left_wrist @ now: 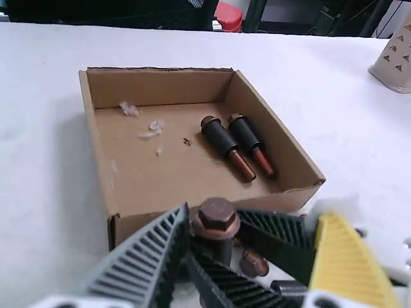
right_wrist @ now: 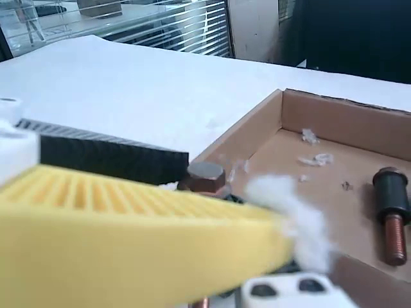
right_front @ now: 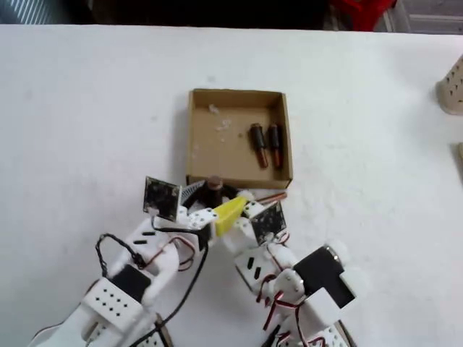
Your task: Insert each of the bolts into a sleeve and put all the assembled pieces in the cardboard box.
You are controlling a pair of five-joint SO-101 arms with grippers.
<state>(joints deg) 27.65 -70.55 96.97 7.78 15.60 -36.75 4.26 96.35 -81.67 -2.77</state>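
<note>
- Plainly a cardboard box: brown, shallow, open-topped, on a white table.
- Holds two assembled pieces side by side along its right wall as the high view has it, each black-jacketed, with a coppery hex head toward the box's far wall and a coppery threaded shank poking toward its near wall.
- Holds also a few pale scraps on the floor, nearer the box's far-left corner.
- Just outside the box's near wall, upright: a bolt, coppery, with hex head and round flange uppermost, seated in a dark sleeve.
- Gripped there by the left gripper, its grey and black ribbed jaws closed on the sleeve.
- Met at that same spot before the box by the right gripper; cannot tell whether clamped or loose.
- Close beside the sleeve, lower down: another coppery rounded piece; cannot tell what.
- Well off to the box's right, at the table's margin: a beige perforated object.
</note>
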